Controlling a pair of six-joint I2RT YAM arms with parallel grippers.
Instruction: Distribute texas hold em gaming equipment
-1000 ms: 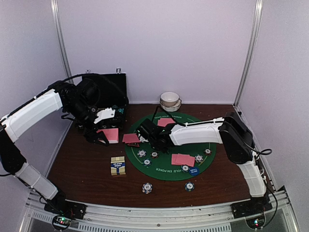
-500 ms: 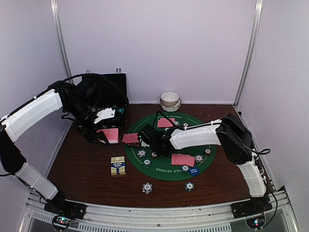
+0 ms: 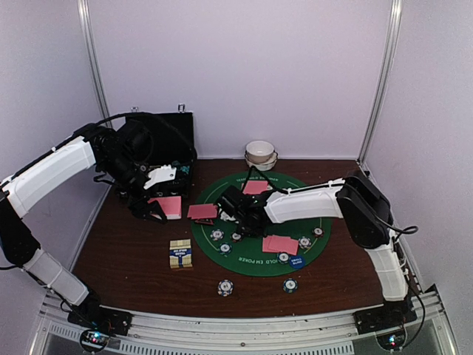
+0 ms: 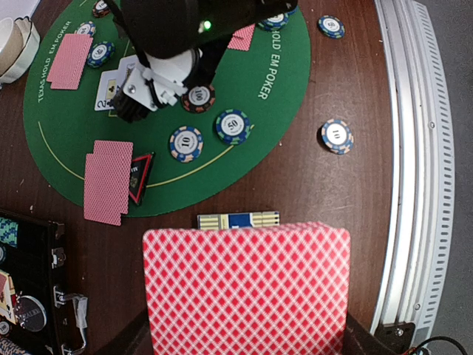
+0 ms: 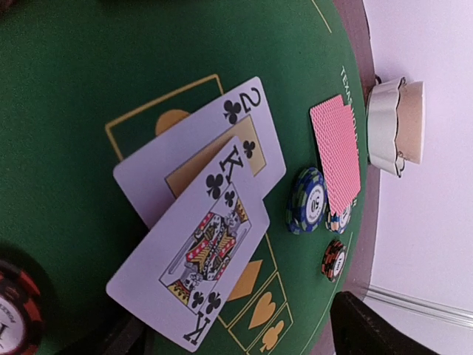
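Brown bench [image 3: 126,259] has chips [image 4: 232,126] on its green mat [image 3: 251,253], right fingers [image 5: 366,325] spread wide over two face-up cards [image 5: 199,222] there, left fingers [image 4: 358,342] at far left clench pink cards [image 4: 246,292], maybe a stack, undealt.

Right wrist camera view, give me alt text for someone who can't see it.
The king of clubs lies face up overlapping the two of clubs on the green mat. Beyond them sit pink-backed cards, striped chips and white bowls.

White-shelled left arm [image 3: 52,174] and right arm [image 3: 303,203], black joints, black cables.
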